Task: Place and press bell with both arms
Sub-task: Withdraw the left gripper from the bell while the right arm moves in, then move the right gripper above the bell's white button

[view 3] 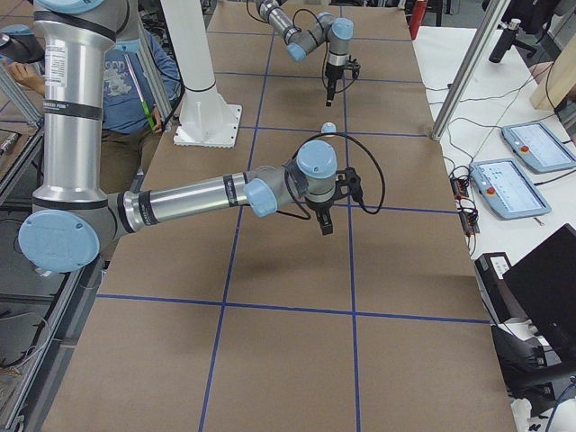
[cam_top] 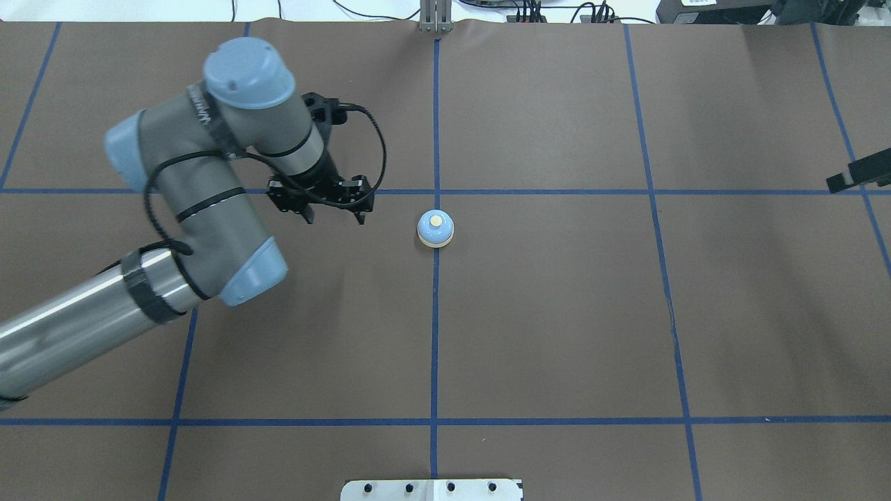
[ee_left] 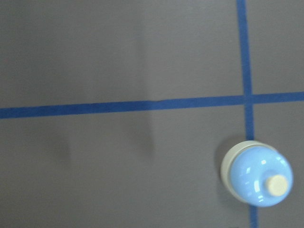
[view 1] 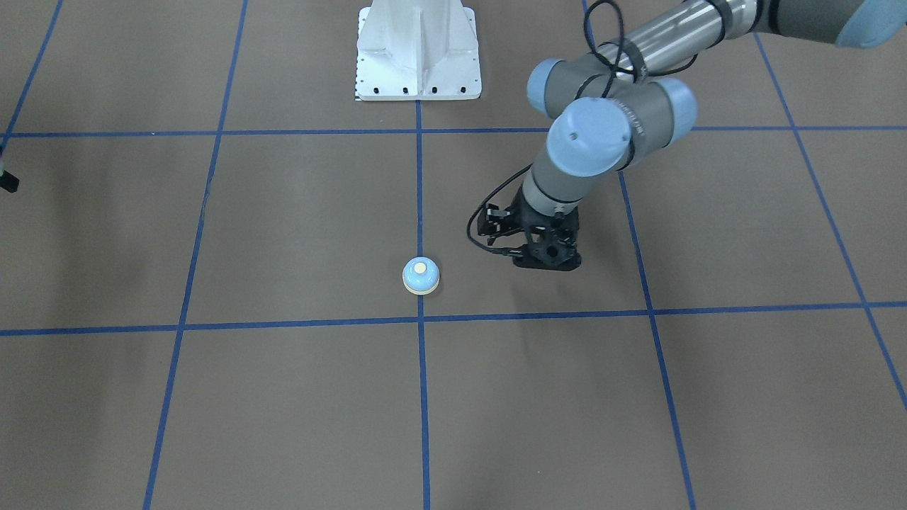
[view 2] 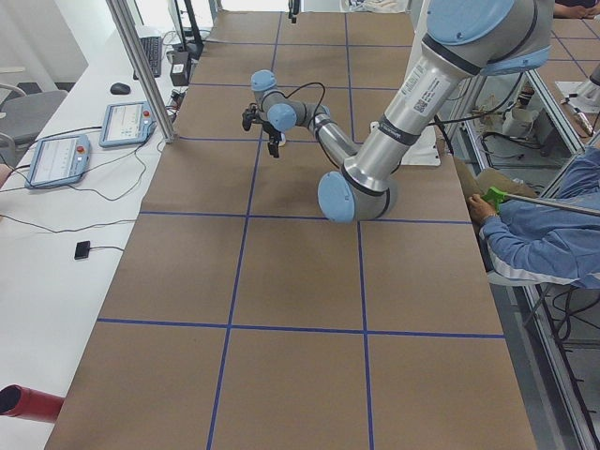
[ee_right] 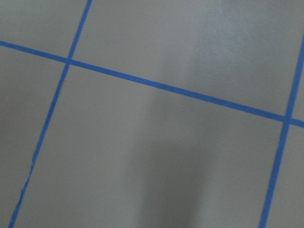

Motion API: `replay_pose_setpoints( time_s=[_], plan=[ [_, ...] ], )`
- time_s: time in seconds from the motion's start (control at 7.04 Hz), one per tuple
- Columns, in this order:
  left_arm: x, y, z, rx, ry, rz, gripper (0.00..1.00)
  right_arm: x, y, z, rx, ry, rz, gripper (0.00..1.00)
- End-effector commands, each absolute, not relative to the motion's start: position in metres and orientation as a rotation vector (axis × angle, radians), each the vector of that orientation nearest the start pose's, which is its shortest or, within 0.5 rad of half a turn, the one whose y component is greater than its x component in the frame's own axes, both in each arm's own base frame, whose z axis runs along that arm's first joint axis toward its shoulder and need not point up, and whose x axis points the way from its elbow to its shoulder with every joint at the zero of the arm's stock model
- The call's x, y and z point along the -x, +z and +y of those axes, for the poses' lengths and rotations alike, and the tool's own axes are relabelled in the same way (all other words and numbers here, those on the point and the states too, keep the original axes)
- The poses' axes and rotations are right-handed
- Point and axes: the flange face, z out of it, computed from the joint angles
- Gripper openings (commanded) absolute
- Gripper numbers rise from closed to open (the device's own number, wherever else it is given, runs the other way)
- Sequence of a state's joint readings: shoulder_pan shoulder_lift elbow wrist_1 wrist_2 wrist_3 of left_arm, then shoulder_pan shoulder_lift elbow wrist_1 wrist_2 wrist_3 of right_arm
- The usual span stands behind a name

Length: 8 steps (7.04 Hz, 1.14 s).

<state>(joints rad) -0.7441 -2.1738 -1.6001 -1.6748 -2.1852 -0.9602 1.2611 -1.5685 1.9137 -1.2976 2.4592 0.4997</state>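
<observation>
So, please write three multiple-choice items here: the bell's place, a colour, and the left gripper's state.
1. Where does the bell stand?
A) on a blue tape line
B) on the white pedestal
C) inside a gripper

2. What colour is its button?
A) red
B) cream
C) black

3. The left gripper is:
A) shut on the bell
B) open and empty
C) pressing the button

Key: 1A, the line runs under it; 2B, the top is cream; 3B, its fingers stand apart beside the bell.
</observation>
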Motion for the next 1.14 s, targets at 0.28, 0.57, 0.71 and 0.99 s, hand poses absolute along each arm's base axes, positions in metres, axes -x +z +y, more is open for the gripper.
replay_pose_setpoints(
  time_s=[0.28,0.57,0.71,0.99],
  plan=[
    [-0.296,0.395,-0.492,0.021,0.185,0.927,0.88,0.341,0.297,-0.466,-0.220,0.027,-0.985,1.00],
    [-0.251,0.436,-0.490,0.056,0.167,0.931,0.88,0.453,0.255,-0.445,-0.198,0.112,-0.973,0.95],
    [-0.243,0.445,-0.488,0.050,0.181,0.923,0.91,0.480,0.235,-0.450,-0.196,0.134,-0.984,0.79],
    [-0.242,0.447,-0.488,0.049,0.174,0.916,0.96,0.529,0.200,-0.475,-0.186,0.130,-0.975,0.00]
  ],
)
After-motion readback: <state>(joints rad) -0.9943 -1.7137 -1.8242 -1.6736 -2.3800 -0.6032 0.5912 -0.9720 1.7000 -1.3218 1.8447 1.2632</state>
